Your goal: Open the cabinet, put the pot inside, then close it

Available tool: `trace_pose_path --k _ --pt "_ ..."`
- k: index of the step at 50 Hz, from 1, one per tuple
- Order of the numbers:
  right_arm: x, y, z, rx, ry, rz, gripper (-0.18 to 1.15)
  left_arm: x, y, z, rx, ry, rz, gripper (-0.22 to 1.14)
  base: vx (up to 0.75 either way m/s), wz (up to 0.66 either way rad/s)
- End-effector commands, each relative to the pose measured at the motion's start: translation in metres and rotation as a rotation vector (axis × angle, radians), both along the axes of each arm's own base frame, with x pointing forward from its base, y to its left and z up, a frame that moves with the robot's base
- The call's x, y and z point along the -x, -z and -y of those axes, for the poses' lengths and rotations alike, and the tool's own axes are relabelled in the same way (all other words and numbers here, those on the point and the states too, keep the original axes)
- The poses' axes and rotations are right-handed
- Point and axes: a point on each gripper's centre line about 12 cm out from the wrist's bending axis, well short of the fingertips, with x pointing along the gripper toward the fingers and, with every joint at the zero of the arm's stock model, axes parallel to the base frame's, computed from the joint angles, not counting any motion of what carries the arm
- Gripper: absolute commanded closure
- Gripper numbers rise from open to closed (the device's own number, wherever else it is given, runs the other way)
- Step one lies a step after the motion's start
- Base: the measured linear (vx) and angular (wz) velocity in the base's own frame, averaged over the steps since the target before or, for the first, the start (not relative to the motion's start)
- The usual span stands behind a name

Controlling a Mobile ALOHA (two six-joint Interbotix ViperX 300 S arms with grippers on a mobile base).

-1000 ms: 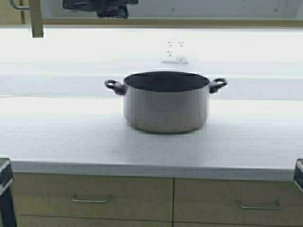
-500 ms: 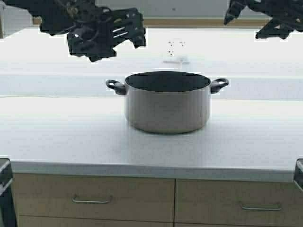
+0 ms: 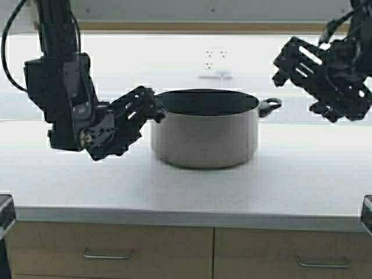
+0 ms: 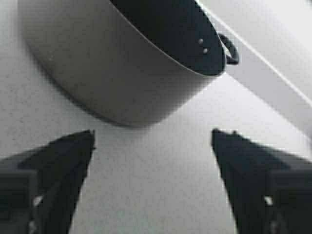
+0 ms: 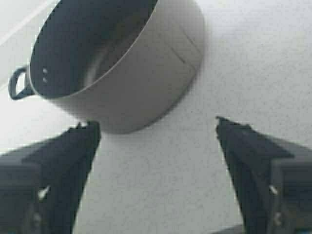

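The steel pot with a dark inside stands on the white countertop. My left gripper is open, low at the pot's left side, and covers its left handle. In the left wrist view the pot lies just beyond the open left gripper, nothing between the fingers. My right gripper hangs open, above and right of the pot's right handle. In the right wrist view the pot lies ahead of the right gripper. The cabinet's doors are out of view.
A beige strip runs along the top of the high view. A wall outlet with a white plug sits behind the pot. Base drawers with horizontal handles lie under the counter's front edge.
Both arms have come down from the top of the high view to either side of the pot. The left gripper now covers the pot's left handle. The pot has not moved.
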Motion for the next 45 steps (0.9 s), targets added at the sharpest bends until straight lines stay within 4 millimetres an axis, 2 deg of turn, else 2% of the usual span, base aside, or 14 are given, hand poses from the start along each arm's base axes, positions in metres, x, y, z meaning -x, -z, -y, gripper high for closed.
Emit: trace_pose_path --k 1,10,19,26,37,45 --pt "-0.013 0.021 -0.007 -0.052 0.023 0.075 -0.05 -0.006 0.005 -0.007 0.087 -0.015 0.027 -0.11 0.12 -0.06" --pt "-0.016 0.046 -0.007 -0.159 0.060 0.143 -0.05 -0.003 0.011 0.003 0.101 0.087 0.021 -0.11 0.15 -0.12" --pt "-0.022 0.068 -0.010 -0.197 0.065 0.144 -0.05 -0.013 0.010 -0.008 0.111 0.003 0.039 -0.11 0.15 -0.06" --pt "-0.038 0.074 -0.012 -0.223 0.074 0.168 -0.05 -0.033 0.012 -0.020 0.132 -0.073 0.062 -0.11 0.13 0.10" --pt "-0.059 0.072 0.006 -0.257 0.136 0.214 -0.05 -0.054 0.014 -0.032 0.187 -0.054 0.062 -0.11 0.11 0.07" --pt "-0.088 0.080 0.012 -0.297 0.102 0.236 -0.05 -0.075 0.024 -0.044 0.226 -0.066 0.059 -0.11 0.09 0.03"
